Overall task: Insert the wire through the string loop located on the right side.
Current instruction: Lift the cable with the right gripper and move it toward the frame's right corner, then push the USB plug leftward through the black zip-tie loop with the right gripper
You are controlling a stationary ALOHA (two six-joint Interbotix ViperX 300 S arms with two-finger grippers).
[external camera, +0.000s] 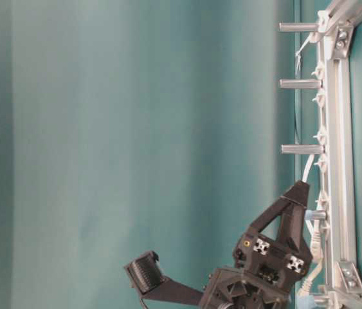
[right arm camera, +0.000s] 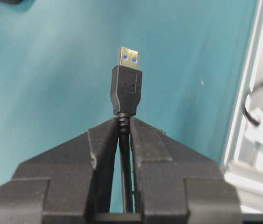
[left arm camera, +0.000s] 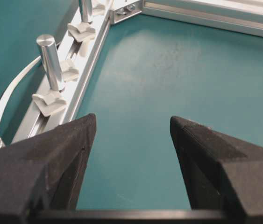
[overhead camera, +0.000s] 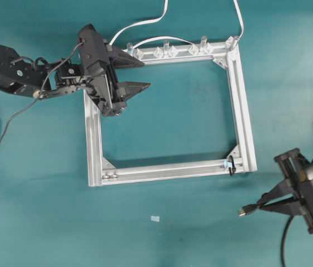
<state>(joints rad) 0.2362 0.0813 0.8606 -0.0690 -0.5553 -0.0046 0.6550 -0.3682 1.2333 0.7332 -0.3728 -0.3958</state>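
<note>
Overhead exterior view: wire (overhead camera: pixel 248 210), plug end forward, clamped just behind the plug in the closed right gripper (overhead camera: pixel 262 206) at the lower right of the frame, clear of the aluminium frame (overhead camera: pixel 245 133); string loop (overhead camera: pixel 232 166) hangs on the frame's lower right corner, above and left of the plug. Step judged: carry toward the loop, threading not yet begun; next move calls for aligning the plug tip with the small ring. Left gripper (overhead camera: pixel 142 75), jaws wide and empty, upper left corner; bare table (overhead camera: pixel 167 233) below the frame offers approach room.
</note>
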